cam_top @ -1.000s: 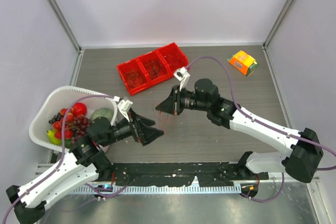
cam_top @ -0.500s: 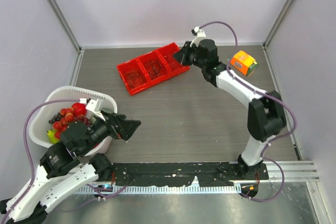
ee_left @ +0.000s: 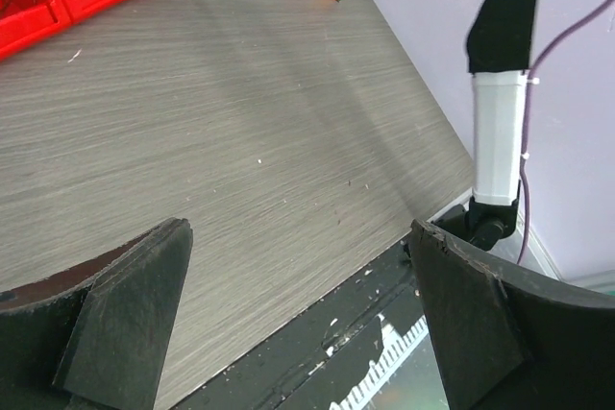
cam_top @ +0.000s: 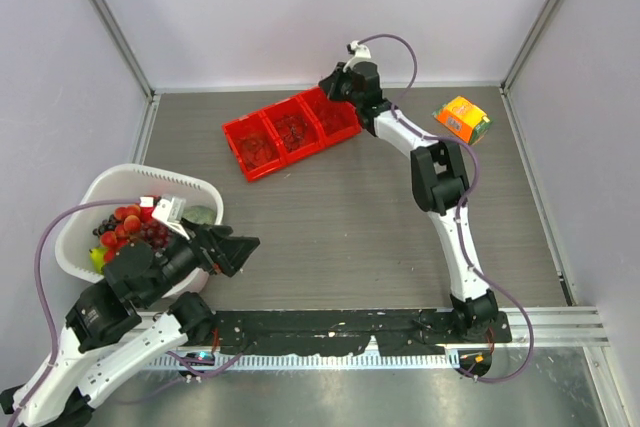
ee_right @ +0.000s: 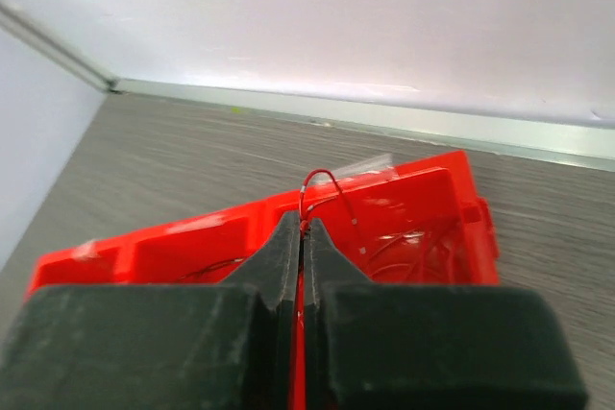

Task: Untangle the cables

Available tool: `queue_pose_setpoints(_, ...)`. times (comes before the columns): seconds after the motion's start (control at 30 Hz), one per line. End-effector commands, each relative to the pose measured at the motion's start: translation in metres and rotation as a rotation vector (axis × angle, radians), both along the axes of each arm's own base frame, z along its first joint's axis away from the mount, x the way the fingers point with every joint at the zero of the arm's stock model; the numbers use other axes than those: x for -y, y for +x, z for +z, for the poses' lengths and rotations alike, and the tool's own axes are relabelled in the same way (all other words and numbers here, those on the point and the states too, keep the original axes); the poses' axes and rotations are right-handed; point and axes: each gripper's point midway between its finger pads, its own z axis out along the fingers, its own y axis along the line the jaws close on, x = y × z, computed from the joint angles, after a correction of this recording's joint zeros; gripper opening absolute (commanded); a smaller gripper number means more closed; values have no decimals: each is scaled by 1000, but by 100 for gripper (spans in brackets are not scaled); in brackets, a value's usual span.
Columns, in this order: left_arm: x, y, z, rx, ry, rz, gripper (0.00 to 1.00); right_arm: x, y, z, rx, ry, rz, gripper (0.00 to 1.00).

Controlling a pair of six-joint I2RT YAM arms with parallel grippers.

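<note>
Grey wood-grain table (cam_top: 350, 217) covers the floor of a pale-walled cell. At its far side the right gripper (ee_right: 302, 229) has its jaws pressed together on a thin red cable (ee_right: 325, 178), which arches up in a small loop just past the fingertips. Directly below and beyond it lies the red bin (ee_right: 173, 237). The gripper hangs over the bin's right-hand end compartment, where more cables (ee_right: 413, 237) lie in loose scribbles on the compartment floor. In the top view the bin (cam_top: 275, 112) lies slantwise at the far middle of the table, with the gripper at its far right end. Thin dark loops also show in the middle and left compartments. Right of the bin and well apart from it, an orange box (cam_top: 462, 118) rests near the far right corner.

On the near left, the left gripper (ee_left: 300, 232) has its jaws spread wide with nothing between them, and only bare table shows in the gap. It hovers above the table just beside a white basket (cam_top: 78, 227) of fruit, well apart from the bin and every cable.
</note>
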Motion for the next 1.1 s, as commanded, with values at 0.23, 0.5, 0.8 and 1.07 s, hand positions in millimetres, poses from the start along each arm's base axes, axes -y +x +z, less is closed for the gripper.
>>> queue_pose_setpoints(0.23, -9, -8, 19, 21, -47, 3, 100, 19, 19, -98, -196, -232, -180, 1)
queue_pose_setpoints(0.5, -2, -8, 17, -1, -43, -18, 100, 12, 12, -76, -194, -222, -117, 4)
queue_pose_setpoints(0.8, -6, -7, 16, -11, -42, 5, 100, 35, 2, -12, -165, -318, -183, 54)
queue_pose_setpoints(1.07, 1, -7, 14, -38, -49, -14, 100, 44, -9, 35, -114, -337, -182, 64)
